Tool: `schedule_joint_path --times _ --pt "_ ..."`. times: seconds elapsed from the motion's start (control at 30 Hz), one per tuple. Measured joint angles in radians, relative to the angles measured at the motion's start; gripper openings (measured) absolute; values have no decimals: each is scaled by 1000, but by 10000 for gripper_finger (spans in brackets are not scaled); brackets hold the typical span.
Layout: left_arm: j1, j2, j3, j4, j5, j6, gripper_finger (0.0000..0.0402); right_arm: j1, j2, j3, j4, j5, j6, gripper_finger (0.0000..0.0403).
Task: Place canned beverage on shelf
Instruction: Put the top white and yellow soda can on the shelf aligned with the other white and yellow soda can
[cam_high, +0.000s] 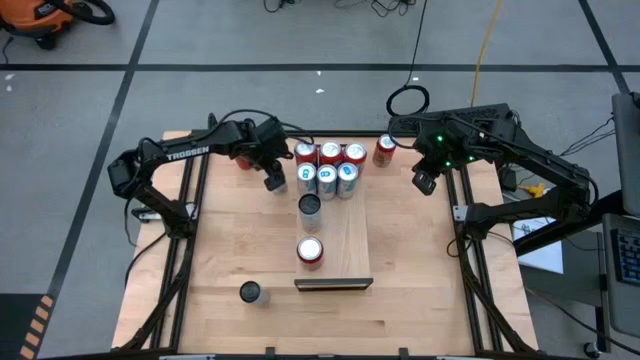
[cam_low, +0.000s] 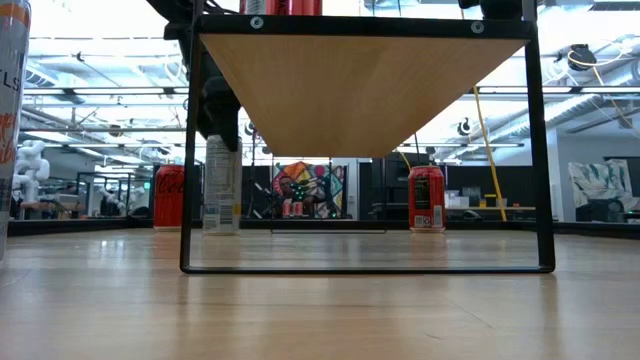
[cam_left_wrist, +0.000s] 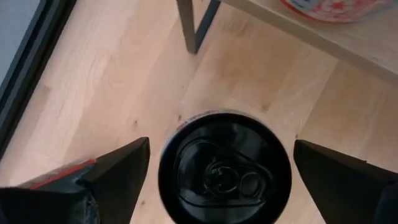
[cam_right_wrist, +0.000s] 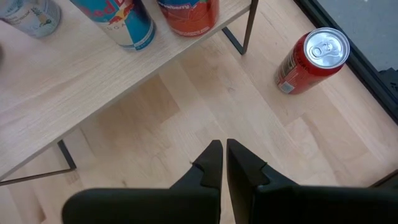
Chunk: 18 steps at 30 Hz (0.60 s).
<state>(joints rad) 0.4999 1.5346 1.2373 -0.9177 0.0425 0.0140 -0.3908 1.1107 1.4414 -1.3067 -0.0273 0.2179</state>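
High view, shelf holding eight cans

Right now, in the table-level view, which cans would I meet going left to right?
Close-up can at the edge → red cola can → pale slim can → red can with white label.

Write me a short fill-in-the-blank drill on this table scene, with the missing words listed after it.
1. The left gripper hangs with its fingers ____ on either side of a black-topped can.
2. The right gripper is ____ and holds nothing.
3. The red can near the right gripper stands on the tabletop, not on the ____.

Missing words: open; shut; shelf
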Motion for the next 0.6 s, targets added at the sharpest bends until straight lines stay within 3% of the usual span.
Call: schedule_joint_path --times 0.37,0.6 --pt "-22 0 -1 -7 2 -9 306 0 0 0 0 0 -17 0" --pt "-56 0 -1 -8 10 -5 284 0 0 0 0 0 -7 0"
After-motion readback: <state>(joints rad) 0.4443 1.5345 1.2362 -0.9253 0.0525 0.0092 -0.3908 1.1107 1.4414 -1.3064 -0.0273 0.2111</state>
